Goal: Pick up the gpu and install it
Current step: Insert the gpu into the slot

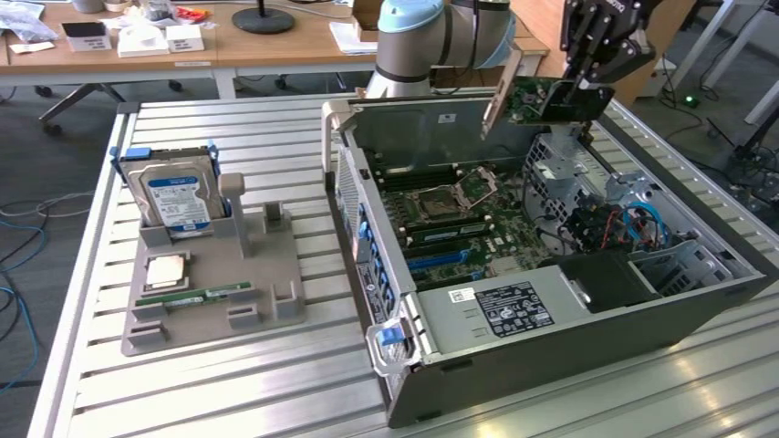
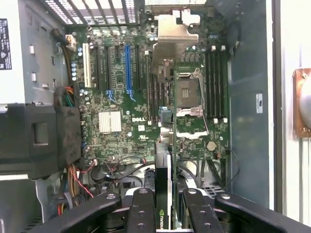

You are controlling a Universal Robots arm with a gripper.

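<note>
Slatted metal table (image 1: 244, 128), office desks behind. On it we see the open computer case (image 1: 585, 338) with its motherboard (image 2: 121, 97) exposed. The gripper (image 1: 586, 84) is clamped on the gpu (image 1: 542, 100), which hangs in the air over the case's far end, clear of the board. At the exterior view's left, the hard drive (image 1: 181, 196) and RAM stick (image 1: 195, 297) sit in a gray holder (image 1: 201, 328).

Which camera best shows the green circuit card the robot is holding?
The exterior view: the flat green gpu card shows its broad face, held by the black gripper above the grey computer case. The wrist view catches its thin edge between the fingers.
</note>
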